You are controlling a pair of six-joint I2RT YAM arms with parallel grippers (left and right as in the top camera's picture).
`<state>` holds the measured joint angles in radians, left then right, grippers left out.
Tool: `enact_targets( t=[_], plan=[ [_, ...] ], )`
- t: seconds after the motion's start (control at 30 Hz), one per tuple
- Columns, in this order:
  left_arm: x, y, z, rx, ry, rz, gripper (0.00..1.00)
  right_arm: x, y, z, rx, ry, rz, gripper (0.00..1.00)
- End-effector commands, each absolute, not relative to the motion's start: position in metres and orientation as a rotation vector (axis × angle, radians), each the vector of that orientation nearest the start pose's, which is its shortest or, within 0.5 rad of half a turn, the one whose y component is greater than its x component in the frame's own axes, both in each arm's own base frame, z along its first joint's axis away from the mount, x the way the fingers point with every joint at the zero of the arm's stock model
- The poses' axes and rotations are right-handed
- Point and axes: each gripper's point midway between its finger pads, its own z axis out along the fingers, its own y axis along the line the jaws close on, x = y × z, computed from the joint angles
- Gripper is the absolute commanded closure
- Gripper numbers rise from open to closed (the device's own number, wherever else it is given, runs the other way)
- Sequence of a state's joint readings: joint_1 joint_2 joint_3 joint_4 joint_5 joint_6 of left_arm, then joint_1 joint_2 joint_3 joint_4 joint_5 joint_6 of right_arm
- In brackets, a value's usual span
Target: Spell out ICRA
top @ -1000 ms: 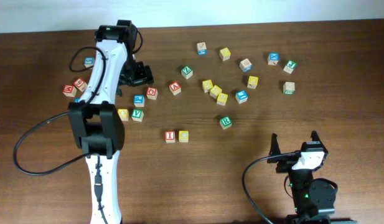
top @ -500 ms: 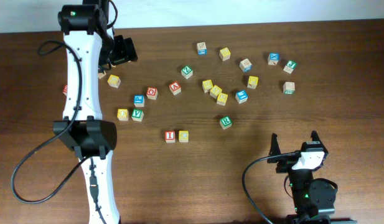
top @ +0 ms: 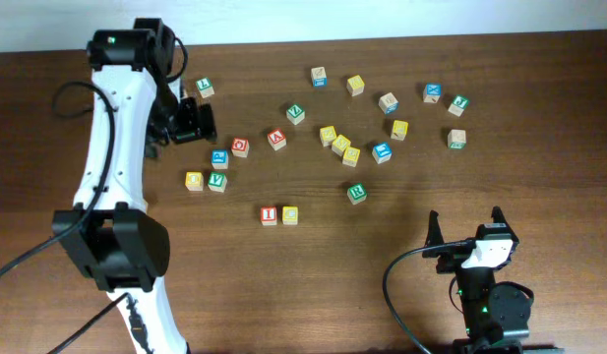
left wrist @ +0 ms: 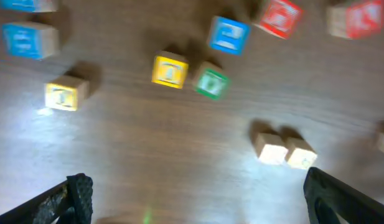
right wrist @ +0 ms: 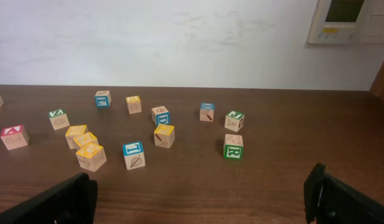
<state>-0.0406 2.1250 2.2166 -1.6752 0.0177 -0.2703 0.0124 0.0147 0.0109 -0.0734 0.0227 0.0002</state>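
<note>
Overhead view, dark brown wooden table [top: 539, 197] with small wooden letter cubes scattered across the upper half; the red-printed "I" wooden cube [top: 270, 214] sits low centre and the "I" reads fine; just to its right is the yellow-printed "C" wooden cube [top: 290, 214], though its letter is too small for me to actually make out; the green-printed "R" wooden cube [top: 356, 194] is a bit up and to the right of that pair, not touching them, and the right wrist view shows a clear green "R" on another cube's front face; the red-printed "A" wooden cube [top: 276, 139] is further up, in the upper middle, with a red-printed round-symbol cube [top: 240, 147] just to its left; three yellow-printed cubes [top: 340, 145] are bunched in a diagonal right of the "A"; the left gripper [top: 193, 120] hangs in the upper left over the table, and its wrist view shows the fingers spread wide at the bottom corners with nothing between them; that view is blurry, so no letters readable there; the right gripper [top: 465, 221] is in the lower right, fingers also spread and empty, well away from every cube; a white wall panel [right wrist: 344, 22] sits in the top right of the right wrist view, its text unreadable.
</note>
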Motion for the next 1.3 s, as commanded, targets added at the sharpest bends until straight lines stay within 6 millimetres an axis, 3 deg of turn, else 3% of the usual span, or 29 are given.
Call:
enact_targets(
  t=[0.0,0.1,0.23,0.4,0.5,0.8,0.9,1.1,1.27],
  plan=[
    [0.407,0.026,0.177,-0.659,2.982,0.250,0.01,0.246,-0.005,0.155,0.025,1.652,-0.022,0.02],
    [0.416,0.072,0.175,-0.863,2.895,0.186,0.01,0.246,-0.005,0.155,0.025,1.653,-0.022,0.02],
    [0.409,0.101,0.168,-0.988,2.877,0.149,0.01,0.246,-0.005,0.155,0.025,1.653,-0.022,0.02],
    [0.400,0.096,0.126,-0.993,2.955,0.166,0.01,0.246,-0.005,0.155,0.025,1.653,-0.022,0.02],
    [0.398,0.094,0.111,-0.990,2.974,0.171,0.01,0.246,-0.005,0.155,0.025,1.653,-0.022,0.02],
    [0.432,0.109,0.082,-0.856,2.853,0.227,0.01,0.246,-0.005,0.155,0.025,1.652,-0.022,0.02],
    [0.443,0.138,0.078,-0.865,2.739,0.410,0.01,0.246,-0.005,0.155,0.025,1.652,-0.022,0.02],
    [0.439,0.144,0.075,-0.882,2.741,0.421,0.01,0.246,-0.005,0.155,0.025,1.652,-0.022,0.02],
    [0.470,0.155,0.083,-0.893,2.601,0.339,0.01,0.246,-0.005,0.155,0.025,1.653,-0.022,0.02]
  ],
)
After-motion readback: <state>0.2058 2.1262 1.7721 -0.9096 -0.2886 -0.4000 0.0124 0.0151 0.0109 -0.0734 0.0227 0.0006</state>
